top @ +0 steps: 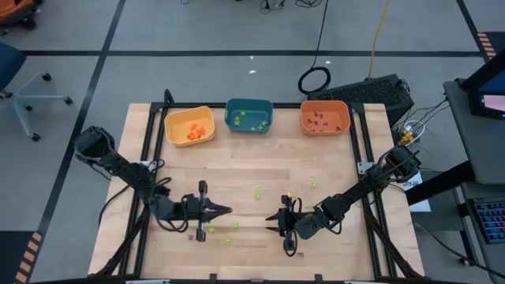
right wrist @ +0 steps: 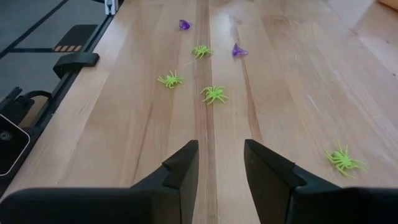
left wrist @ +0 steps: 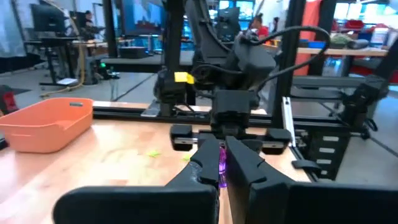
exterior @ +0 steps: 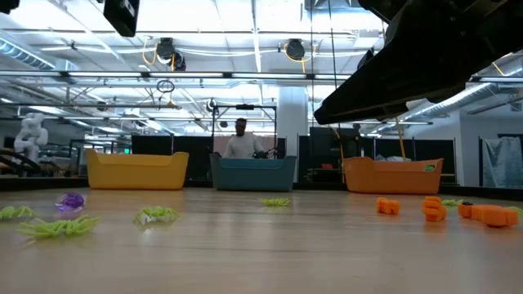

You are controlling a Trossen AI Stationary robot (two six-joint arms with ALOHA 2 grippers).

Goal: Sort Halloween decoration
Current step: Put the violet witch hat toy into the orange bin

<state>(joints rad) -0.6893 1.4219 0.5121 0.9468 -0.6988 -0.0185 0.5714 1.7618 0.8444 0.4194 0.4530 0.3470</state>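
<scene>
Left end effector (top: 227,210) pinches a purple trinket (left wrist: 222,167); right end effector (right wrist: 219,163) gapes empty mid-table.

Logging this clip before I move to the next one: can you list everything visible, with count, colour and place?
Bins: three along the table's far edge; yellow bin on the left holding orange pieces, teal bin in the middle holding green ones, orange bin on the right holding purple ones.
Loose spiders: several, light green, scattered on the near half of the wooden table.
Purple trinkets: a few, among the spiders.
Orange trinkets: a few, on the table, seen in the low view.
People: a few, beyond the table.
Left gripper: shut, raised over the near table.
Right gripper: open, empty, facing it.
</scene>
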